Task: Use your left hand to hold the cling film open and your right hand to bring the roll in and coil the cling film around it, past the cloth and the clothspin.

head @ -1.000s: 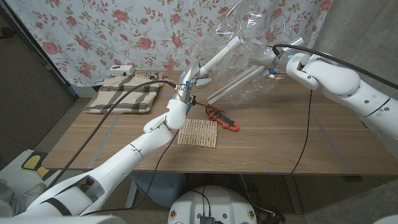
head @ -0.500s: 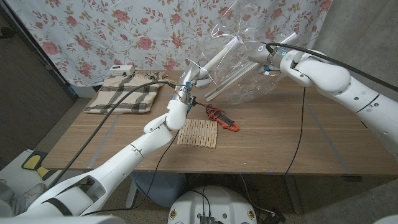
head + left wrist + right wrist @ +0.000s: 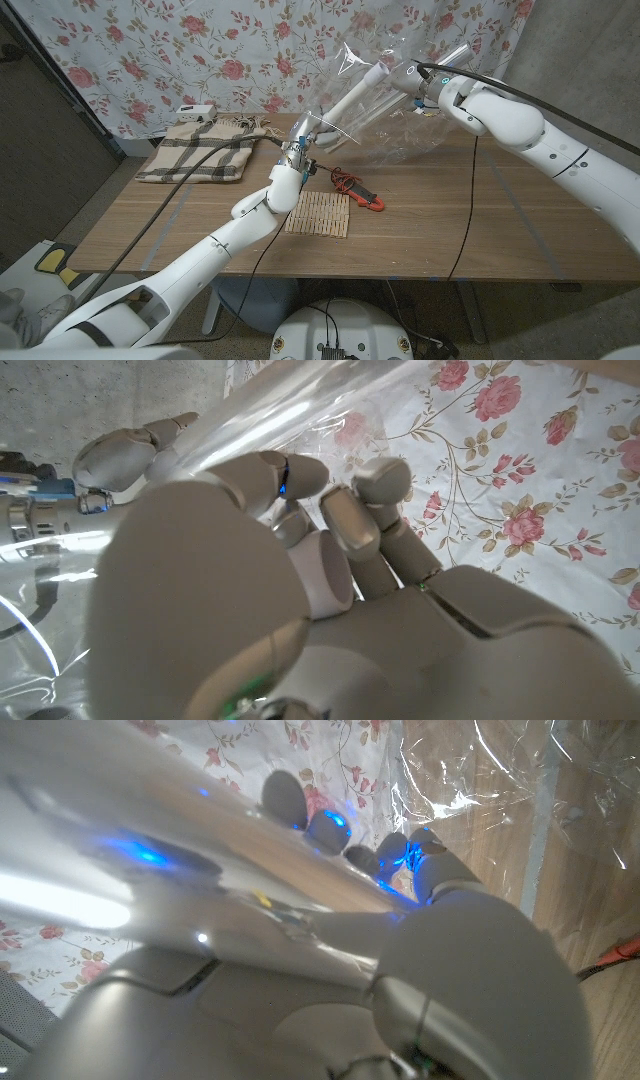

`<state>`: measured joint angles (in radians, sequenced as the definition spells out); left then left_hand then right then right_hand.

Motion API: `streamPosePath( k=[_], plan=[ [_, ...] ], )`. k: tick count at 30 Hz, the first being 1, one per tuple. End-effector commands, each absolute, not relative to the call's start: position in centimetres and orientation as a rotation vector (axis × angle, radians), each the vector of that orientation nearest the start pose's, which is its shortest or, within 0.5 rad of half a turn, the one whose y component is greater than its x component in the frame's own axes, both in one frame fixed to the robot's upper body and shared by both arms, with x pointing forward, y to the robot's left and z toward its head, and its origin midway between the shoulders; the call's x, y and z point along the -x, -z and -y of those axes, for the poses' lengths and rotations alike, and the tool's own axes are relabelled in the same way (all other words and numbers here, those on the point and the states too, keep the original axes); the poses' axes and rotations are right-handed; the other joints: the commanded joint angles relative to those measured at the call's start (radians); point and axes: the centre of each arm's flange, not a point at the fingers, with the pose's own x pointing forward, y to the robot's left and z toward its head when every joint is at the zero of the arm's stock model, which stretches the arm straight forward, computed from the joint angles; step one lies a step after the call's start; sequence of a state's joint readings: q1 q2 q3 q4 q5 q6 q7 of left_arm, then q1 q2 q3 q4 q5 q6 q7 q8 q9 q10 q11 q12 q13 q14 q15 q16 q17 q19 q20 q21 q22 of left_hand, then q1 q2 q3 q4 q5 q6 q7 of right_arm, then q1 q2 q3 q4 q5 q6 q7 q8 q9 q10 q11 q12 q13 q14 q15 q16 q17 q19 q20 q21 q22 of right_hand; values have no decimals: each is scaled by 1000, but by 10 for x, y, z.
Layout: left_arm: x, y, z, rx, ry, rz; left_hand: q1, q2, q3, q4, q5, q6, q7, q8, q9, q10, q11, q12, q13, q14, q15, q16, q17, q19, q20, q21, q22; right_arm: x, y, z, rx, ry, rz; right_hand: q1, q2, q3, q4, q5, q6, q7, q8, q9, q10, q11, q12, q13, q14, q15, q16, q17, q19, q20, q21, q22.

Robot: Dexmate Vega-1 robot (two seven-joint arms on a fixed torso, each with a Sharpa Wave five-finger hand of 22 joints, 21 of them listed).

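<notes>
- Table (image 3: 450,240): plaid cloth (image 3: 195,157) at the far left, with a small white device (image 3: 193,111) behind it.
- A row of wooden clothespins (image 3: 318,214) lies mid-table; a red-and-black clamp tool (image 3: 360,190) is just beside it.
- Left hand (image 3: 299,145): raised above the clothespins, fingers closed on a white tube.
- Right hand (image 3: 425,85): grips the roll (image 3: 355,95), held tilted in the air above the table's far side, with film draped around it.
</notes>
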<state>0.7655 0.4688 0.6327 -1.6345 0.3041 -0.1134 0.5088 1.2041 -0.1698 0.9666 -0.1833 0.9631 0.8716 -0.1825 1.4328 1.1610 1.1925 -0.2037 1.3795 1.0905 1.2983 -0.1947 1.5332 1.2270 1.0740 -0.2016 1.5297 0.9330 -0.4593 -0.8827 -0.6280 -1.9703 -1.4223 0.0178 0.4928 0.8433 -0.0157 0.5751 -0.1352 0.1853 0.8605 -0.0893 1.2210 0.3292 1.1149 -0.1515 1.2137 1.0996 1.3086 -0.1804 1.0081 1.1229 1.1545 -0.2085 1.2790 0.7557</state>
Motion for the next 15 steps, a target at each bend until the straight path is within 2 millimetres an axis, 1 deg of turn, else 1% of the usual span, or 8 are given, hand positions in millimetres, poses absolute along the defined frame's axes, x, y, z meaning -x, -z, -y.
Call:
streamPosePath(
  k=[1,5,6,7,10,15],
  plan=[
    [-588,-43,-142,-682,-32,1035,0,8,-1,2,1,-1,-2,161,94,-3,0,202,155,-2,0,-2,1,1,-5,0,0,-538,-188,155,2445,489,620,-100,135,-5,0,4,-1,0,4,0,37,-26,359,142,39,-31,553,116,-5,-2,252,2],
    [-593,-44,-146,-675,-21,1036,0,8,0,2,1,-1,-1,161,94,-4,0,202,155,-3,0,-3,1,1,-5,-2,-3,-541,-191,144,2428,509,631,-100,135,-5,-1,4,-1,0,6,1,36,-26,359,142,39,-30,553,116,-1,-2,257,7],
    [-594,-44,-147,-672,-20,1036,1,9,-1,2,0,-1,-2,161,94,-4,1,202,155,-2,0,-3,0,1,-4,-6,-9,-541,-192,141,2429,515,630,-100,135,-5,-1,4,-2,1,5,-1,36,-26,359,142,39,-30,553,116,-7,-2,252,1],
    [-595,-44,-148,-673,-16,1033,1,8,-1,2,1,-1,-1,161,94,-4,0,202,155,-3,0,-3,1,1,-7,2,3,-542,-192,138,2430,515,635,-100,135,-5,-1,4,-2,2,6,0,36,-26,359,142,39,-30,553,116,-2,-2,256,5],
    [-597,-44,-150,-673,-8,1031,0,9,-1,2,1,-1,-1,161,94,-4,0,202,155,-2,0,-3,1,2,-7,2,2,-542,-192,130,2428,514,646,-100,135,-5,-1,4,-2,1,6,-1,36,-26,360,142,39,-30,553,116,-5,-2,253,2],
    [-599,-43,-150,-679,11,1029,0,8,-1,2,1,0,-2,161,94,-4,0,202,155,-3,0,-3,1,1,-7,3,4,-540,-195,124,2409,521,671,-101,135,-5,-1,4,-1,1,6,-3,36,-26,360,142,39,-30,553,116,-7,-2,252,-1]
  ],
)
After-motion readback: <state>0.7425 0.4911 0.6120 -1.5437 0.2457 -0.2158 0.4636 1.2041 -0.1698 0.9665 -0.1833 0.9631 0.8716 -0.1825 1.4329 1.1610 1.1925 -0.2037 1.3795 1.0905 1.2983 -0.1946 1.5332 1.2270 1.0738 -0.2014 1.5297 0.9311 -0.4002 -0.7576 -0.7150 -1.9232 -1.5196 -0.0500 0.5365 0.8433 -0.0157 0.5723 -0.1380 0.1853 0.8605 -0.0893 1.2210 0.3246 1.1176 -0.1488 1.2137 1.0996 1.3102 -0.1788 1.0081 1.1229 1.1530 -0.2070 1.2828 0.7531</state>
